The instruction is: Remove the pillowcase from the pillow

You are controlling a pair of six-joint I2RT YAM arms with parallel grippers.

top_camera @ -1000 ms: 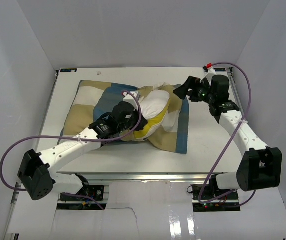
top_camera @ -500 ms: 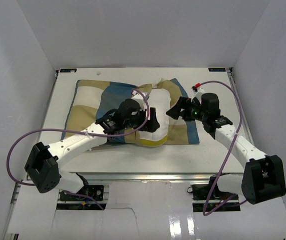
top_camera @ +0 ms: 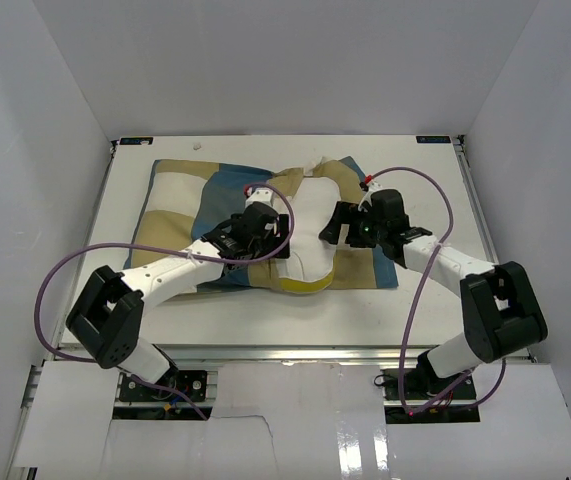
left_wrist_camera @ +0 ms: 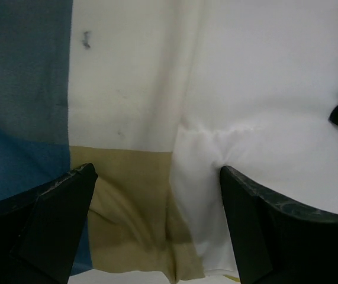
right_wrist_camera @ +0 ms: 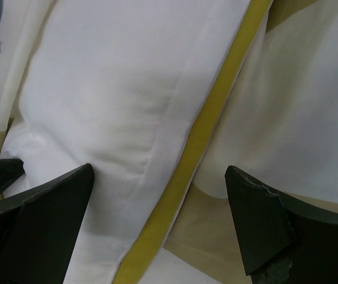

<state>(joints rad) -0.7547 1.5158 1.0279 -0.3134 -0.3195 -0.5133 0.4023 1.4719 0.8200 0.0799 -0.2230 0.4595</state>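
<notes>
Your left end effector [left_wrist_camera: 158, 171] and right end effector [right_wrist_camera: 160, 170] gape apart, empty. Pin the pillowcase [top_camera: 190, 195] with the left. Pinch only the pillow [top_camera: 310, 220] with the right.

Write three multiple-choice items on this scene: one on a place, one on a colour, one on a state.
1. Where does the pillow lie?
A. Between the left gripper and the right gripper
B. Left of both grippers
C. At the table's far right corner

2. What colour is the pillow's edge band?
A. Red
B. Yellow
C. Black

3. How do the grippers stand?
A. Left shut, right open
B. Both shut
C. Both open

Answers:
1. A, since the top view shows one gripper at each side of the pillow.
2. B, since the right wrist view shows a yellow strip running along the white cushion.
3. C, since each wrist view shows its fingers spread wide with nothing clamped between them.
</notes>
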